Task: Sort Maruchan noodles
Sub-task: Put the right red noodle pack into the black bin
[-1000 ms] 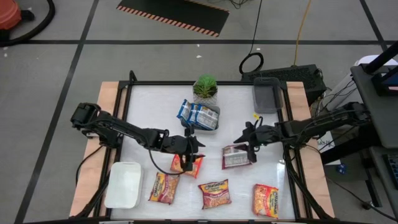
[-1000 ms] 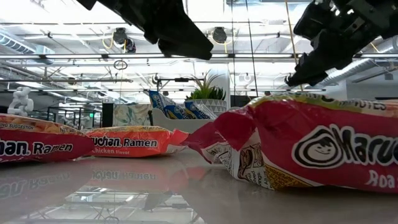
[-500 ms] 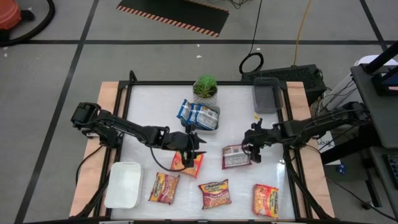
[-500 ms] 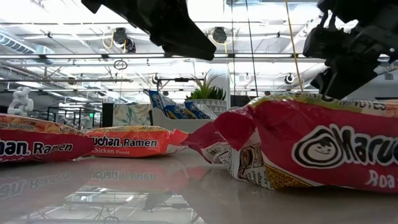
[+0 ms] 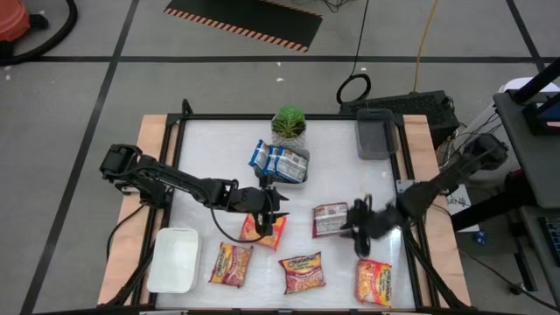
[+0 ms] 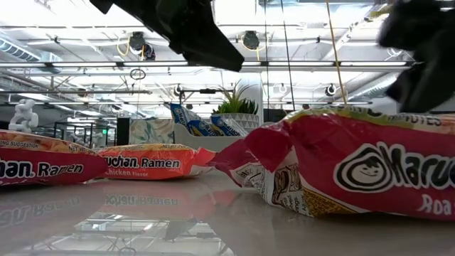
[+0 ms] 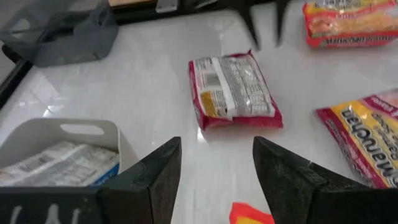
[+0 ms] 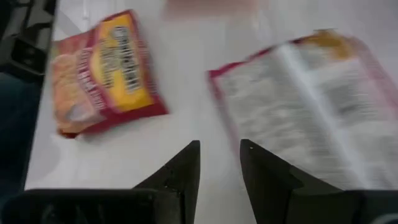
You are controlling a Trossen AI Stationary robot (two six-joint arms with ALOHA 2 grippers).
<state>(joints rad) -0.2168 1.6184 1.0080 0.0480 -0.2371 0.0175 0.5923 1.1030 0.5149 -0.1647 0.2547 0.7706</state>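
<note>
Several Maruchan noodles packets lie flat on the white table. An orange one (image 5: pixel 262 229) lies just below my left gripper (image 5: pixel 273 203), which hovers open over it; its corner (image 7: pixel 252 214) shows under the fingers. A red packet (image 5: pixel 331 219) lies printed back up at the middle right. My right gripper (image 5: pixel 359 231) hangs open beside that packet's near right corner, with nothing between its fingers (image 8: pixel 186 171). Three pink-yellow packets (image 5: pixel 230 262) (image 5: pixel 302 271) (image 5: pixel 374 282) lie along the near edge. Blue-white packets (image 5: pixel 280 160) rest in a small white tray.
A potted plant (image 5: pixel 290 124) stands at the far middle, just behind the small tray. A grey tray (image 5: pixel 374 133) sits at the far right corner and a white tray (image 5: pixel 173 259) at the near left. Bare table shows at the far left.
My right gripper has swung from the red packet's right edge toward the table's near edge, rolling as it went, and now hangs between that packet and the near-right pink-yellow one. No packet has moved.
</note>
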